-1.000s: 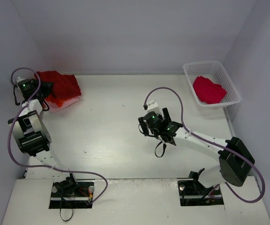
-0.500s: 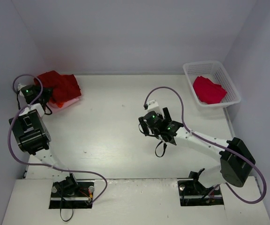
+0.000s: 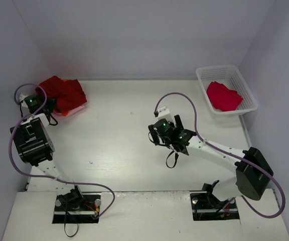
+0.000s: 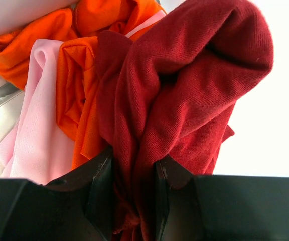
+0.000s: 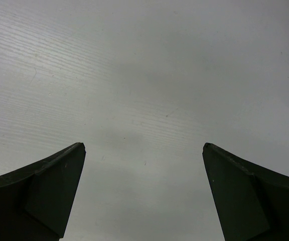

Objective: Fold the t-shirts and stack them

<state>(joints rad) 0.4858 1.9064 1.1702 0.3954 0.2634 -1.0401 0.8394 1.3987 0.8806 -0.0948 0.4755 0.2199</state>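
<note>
Dark red t-shirt (image 4: pixel 184 90) clamped in left pincer (image 4: pixel 133 168); right pincer (image 5: pixel 143 145) wide apart above white table (image 5: pixel 134 60)

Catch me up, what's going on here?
The left gripper is shut on a dark red shirt in the pile at the far left of the table, beside an orange shirt and a pink shirt. The right gripper hovers open and empty over mid-table. A crimson shirt lies in the white basket.
</note>
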